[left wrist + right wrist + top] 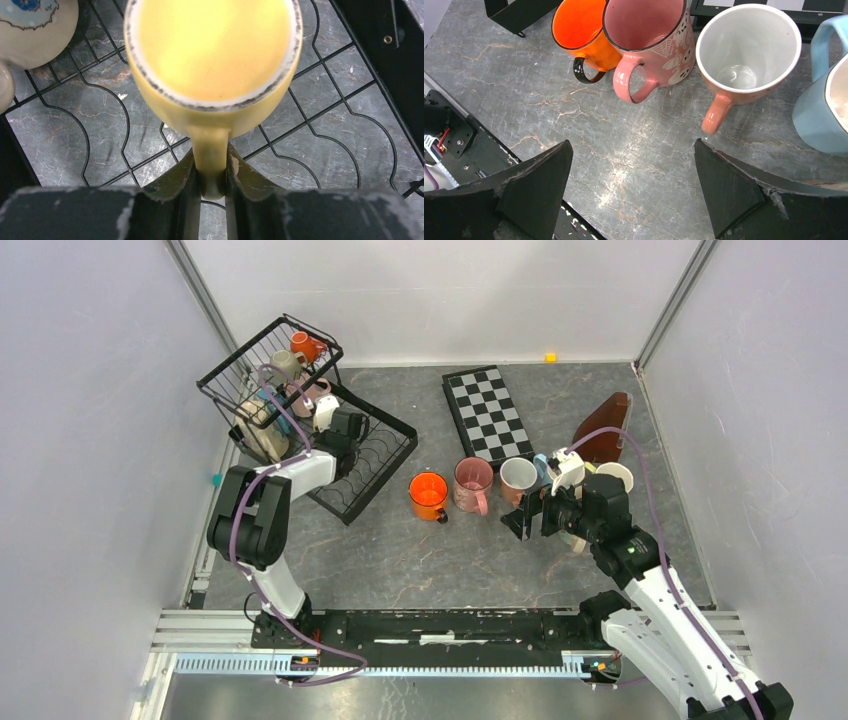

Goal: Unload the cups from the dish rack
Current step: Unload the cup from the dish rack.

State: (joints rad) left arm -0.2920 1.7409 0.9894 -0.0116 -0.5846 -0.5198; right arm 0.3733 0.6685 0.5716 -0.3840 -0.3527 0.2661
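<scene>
Clamped only on the handle of the yellow mug (212, 50), top centre of its wrist view over the wire floor of the dish rack (327, 106), the left gripper (212, 175) could let it swivel and slip when lifting; the right gripper (631, 190) gapes empty.

The black wire dish rack (365, 465) is standing at the far left, with several mugs (303, 344) crowding its tall basket. The left gripper (212, 175) is holding a yellow mug (212, 55) by the handle over the flat tray. An orange mug (579, 30), a pink mug (649, 30), a salmon mug (746, 50) and a light blue mug (821, 117) are standing upright together on the table.
</scene>
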